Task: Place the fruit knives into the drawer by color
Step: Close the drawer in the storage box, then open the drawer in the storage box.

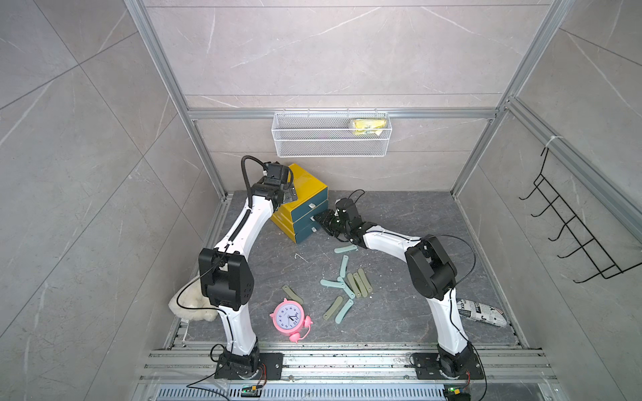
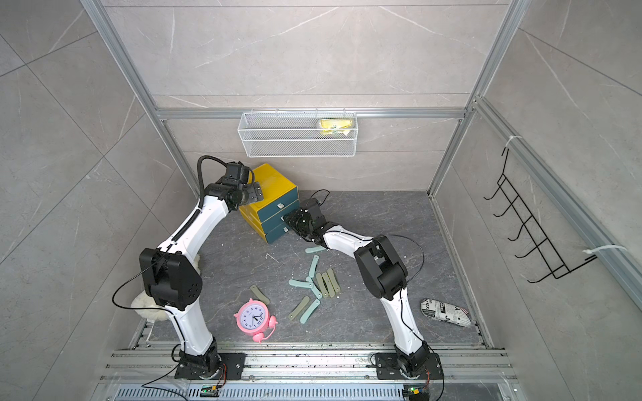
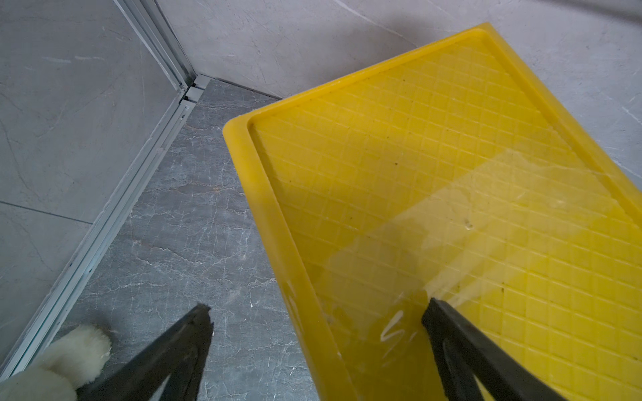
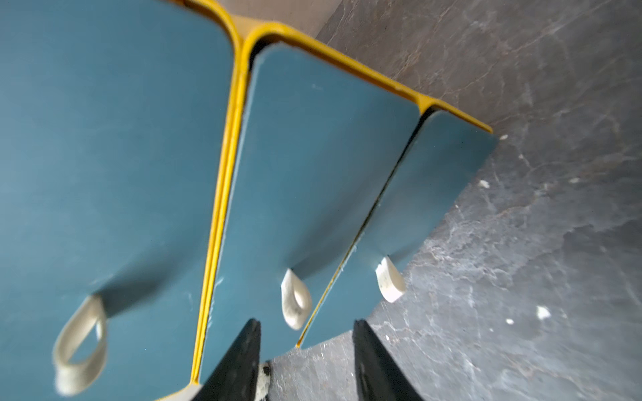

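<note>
Where knives (image 1: 360, 283) lie scattered, axes mixed, drawer fronts (image 1: 305, 205) facing right pincer (image 1: 317, 219).

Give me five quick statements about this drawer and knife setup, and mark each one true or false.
1. The left tool hangs open over the yellow top of the drawer cabinet. True.
2. The right tool holds a knife. False: it holds nothing and sits at the teal drawer fronts, by the middle pull loop.
3. The pink alarm clock stands on the cabinet. False: it is on the table, near the front edge.
4. Light teal knives and olive green knives lie on the table. True.
5. The wire basket on the wall is empty. False: a yellow packet lies in it.
</note>
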### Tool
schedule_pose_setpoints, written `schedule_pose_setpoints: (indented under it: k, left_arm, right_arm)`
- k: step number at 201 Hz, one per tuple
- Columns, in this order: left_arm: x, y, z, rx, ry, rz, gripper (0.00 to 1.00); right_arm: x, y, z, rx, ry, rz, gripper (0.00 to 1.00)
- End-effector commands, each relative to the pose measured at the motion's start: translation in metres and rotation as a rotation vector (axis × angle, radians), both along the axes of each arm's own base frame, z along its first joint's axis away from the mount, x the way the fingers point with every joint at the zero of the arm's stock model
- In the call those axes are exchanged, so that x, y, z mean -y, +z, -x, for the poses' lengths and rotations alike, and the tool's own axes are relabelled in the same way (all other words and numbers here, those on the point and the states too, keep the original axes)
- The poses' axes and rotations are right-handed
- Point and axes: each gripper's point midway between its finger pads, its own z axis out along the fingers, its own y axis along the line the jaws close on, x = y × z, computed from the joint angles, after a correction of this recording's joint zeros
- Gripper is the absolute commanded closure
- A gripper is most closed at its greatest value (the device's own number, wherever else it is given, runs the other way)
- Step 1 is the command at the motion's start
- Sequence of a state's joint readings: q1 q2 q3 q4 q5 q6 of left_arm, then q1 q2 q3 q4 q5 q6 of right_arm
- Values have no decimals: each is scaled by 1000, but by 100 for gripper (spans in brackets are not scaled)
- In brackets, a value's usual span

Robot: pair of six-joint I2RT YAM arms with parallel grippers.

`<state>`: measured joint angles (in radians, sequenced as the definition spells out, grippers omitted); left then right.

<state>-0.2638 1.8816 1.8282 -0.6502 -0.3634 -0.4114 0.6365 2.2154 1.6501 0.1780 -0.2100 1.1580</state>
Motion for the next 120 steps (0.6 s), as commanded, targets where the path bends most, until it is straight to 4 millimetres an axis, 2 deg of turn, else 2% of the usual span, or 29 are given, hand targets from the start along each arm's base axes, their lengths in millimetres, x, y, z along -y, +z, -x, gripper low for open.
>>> schedule_pose_setpoints:
  k: [1,21,71,92,120]
  left_arm:
    - [3,-38,16,-143,-36,-16,1]
    - [3,-39,16,-144,-39,-11,1]
    - [2,-40,16,-146,-40,-13,1]
    - [3,-41,15,-146,-40,-7,1]
    - [3,-42,14,-148,-37,-6,1]
  right_arm:
    - [-8,10,-11,21,-8,-44,56]
    - [-12,10,-16,26,-12,-55,61]
    - [-15,-2,-17,1,-11,-61,84]
    - [-13,-3,-14,1,-9,-63,100]
    - [-5,0,-2,10,-5,-71,100]
